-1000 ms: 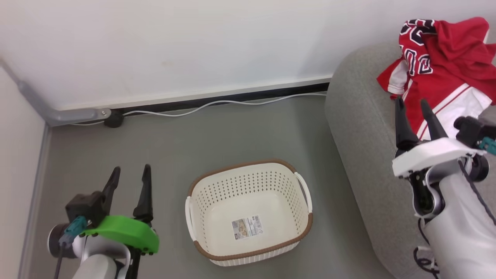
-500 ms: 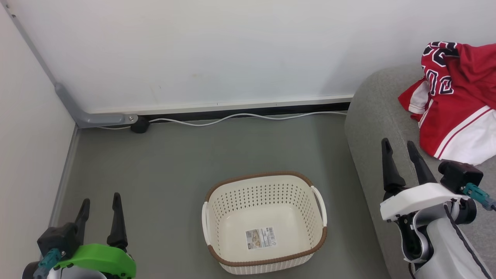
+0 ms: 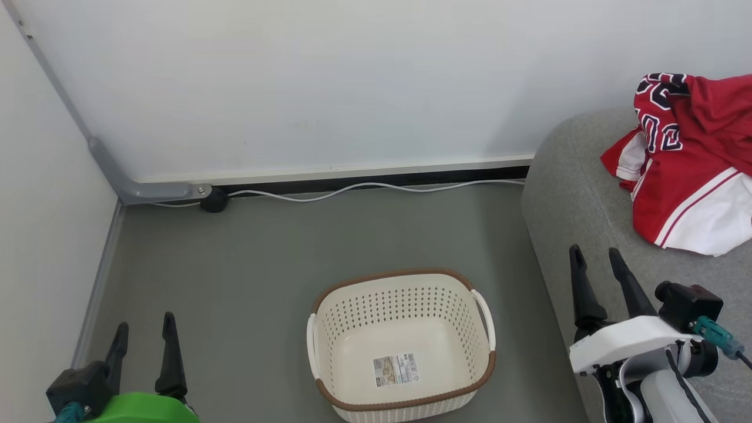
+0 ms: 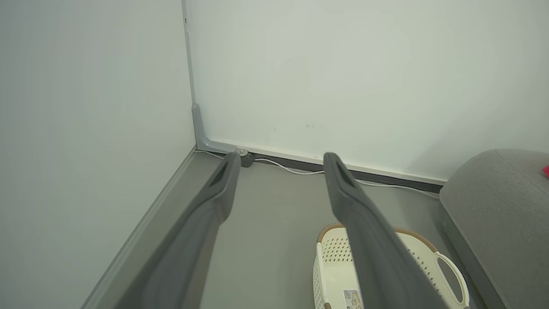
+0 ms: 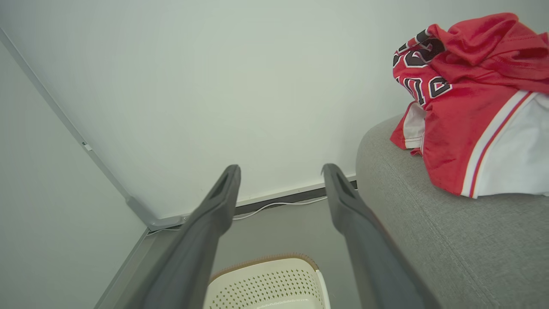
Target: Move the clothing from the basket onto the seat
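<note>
A grey floor (image 3: 264, 258) is meeting a white wall (image 3: 329, 82). The basket (image 3: 399, 274) is sitting empty there, and the clothing (image 3: 687, 170) is lying heaped on the sofa (image 3: 570, 194). The left claw (image 3: 145, 321) and right claw (image 3: 594, 249) are hovering spread, holding nothing. The task is looking done, and the clothing is on the sofa.

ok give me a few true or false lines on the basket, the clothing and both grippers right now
1. The basket holds nothing but a label sticker on its bottom. True.
2. The clothing lies on the seat. True.
3. The right gripper is shut on the clothing. False: its jaws stand open and hold nothing, and it is apart from the clothing.
4. The left gripper reaches into the basket. False: it is open over the floor, to the basket's left.
5. A white cable runs along the foot of the wall. True.
</note>
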You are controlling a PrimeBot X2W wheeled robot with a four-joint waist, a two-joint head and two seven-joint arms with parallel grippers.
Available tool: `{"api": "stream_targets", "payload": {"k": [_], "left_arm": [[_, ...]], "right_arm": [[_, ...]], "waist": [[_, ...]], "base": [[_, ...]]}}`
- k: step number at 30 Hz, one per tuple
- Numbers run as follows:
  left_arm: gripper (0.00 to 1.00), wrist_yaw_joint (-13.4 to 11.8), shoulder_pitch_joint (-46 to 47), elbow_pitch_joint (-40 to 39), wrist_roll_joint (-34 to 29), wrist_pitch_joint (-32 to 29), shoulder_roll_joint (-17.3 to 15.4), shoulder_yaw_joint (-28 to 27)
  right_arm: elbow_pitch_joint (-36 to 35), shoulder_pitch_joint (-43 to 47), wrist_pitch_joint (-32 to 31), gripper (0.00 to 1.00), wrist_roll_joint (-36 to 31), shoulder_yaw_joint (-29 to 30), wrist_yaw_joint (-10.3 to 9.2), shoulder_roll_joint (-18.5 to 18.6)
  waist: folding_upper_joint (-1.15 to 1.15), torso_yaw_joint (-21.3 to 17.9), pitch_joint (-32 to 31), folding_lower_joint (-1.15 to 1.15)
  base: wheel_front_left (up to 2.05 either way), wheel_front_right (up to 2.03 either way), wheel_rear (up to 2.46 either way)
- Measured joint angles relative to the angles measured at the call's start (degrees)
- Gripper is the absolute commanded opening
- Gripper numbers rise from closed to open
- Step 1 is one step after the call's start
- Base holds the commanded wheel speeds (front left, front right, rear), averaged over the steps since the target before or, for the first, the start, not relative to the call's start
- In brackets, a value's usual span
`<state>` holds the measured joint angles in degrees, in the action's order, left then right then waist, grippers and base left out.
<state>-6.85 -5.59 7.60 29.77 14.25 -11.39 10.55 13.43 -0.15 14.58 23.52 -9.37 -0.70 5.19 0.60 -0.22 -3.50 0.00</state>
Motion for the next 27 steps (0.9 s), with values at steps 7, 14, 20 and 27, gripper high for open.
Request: {"api": "stream_targets", "payload": {"k": [7, 14, 20, 27], "left_arm": [[1.0, 0.0, -0.8, -1.3, -2.0, 0.0, 0.0, -1.4], [1.0, -0.2, -0.9, -2.8, -3.3, 0.0, 0.0, -2.3], [1.0, -0.2, -1.7, -3.1, -4.2, 0.0, 0.0, -2.6], [1.0, -0.2, -2.7, -3.1, -5.4, 0.0, 0.0, -3.2]], "right_arm": [[-1.9, 2.1, 0.0, 1.0, -0.3, -0.3, -0.53, -0.2], [-4.0, 2.8, 0.0, 1.0, -0.5, -0.6, -1.42, -0.4], [-5.3, 3.1, 0.0, 1.0, -1.0, -0.8, -1.89, -0.6], [-6.2, 3.4, 0.0, 1.0, -1.5, -0.9, -2.0, -0.6]], "waist": [[0.0, 0.0, -0.1, 0.0], [0.0, 0.0, 0.2, 0.0], [0.0, 0.0, 0.4, 0.0], [0.0, 0.1, 0.7, 0.0]], "base": [[0.0, 0.0, 0.0], [0.0, 0.0, 0.0], [0.0, 0.0, 0.0], [0.0, 0.0, 0.0]]}}
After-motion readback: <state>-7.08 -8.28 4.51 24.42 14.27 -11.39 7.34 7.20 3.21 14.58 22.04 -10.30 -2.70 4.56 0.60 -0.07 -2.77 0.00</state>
